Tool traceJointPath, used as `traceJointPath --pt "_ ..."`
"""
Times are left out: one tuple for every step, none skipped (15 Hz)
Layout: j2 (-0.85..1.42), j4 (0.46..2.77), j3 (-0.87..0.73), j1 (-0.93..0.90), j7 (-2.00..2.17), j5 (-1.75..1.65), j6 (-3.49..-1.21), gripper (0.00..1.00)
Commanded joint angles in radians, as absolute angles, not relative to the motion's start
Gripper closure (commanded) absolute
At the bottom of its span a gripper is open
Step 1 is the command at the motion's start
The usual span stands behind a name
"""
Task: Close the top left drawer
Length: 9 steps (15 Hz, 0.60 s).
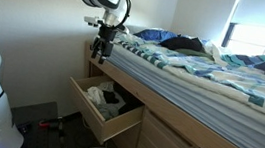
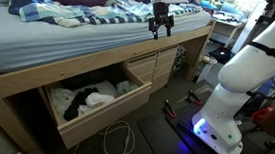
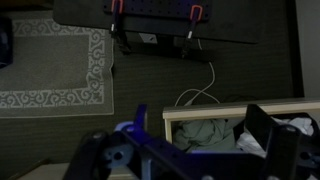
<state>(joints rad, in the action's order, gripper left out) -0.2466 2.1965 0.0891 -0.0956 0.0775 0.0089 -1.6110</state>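
Gripper (image 3: 190, 150) blurred, spread, bottom right drawer cropped

The dark floor (image 3: 250, 70) carries a patterned rug (image 3: 50, 65) — and a white cable (image 3: 212, 80).

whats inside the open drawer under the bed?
The drawer holds a loose pile of clothes, white and dark pieces mixed. The pile covers most of the drawer floor, so anything beneath it cannot be seen.
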Motion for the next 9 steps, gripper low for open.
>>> traceJointPath --pt "-0.244 2.198 0.094 -0.092 0.084 0.011 -1.609 0.0" --pt "-0.23 2.199 0.1 -0.095 0.094 0.011 -1.608 0.0" --pt "-0.216 2.2 0.106 -0.098 0.102 0.01 -1.609 0.0" --pt "-0.194 2.199 0.113 -0.104 0.099 0.017 -1.611 0.0" --pt "-0.175 2.201 0.119 -0.11 0.099 0.019 -1.616 0.0" --pt "-0.15 2.201 0.126 -0.118 0.095 0.026 -1.62 0.0" --pt "-0.127 2.201 0.134 -0.124 0.098 0.028 -1.624 0.0" --pt "-0.103 2.2 0.14 -0.131 0.099 0.032 -1.626 0.0" --pt "-0.078 2.198 0.145 -0.136 0.098 0.04 -1.629 0.0"
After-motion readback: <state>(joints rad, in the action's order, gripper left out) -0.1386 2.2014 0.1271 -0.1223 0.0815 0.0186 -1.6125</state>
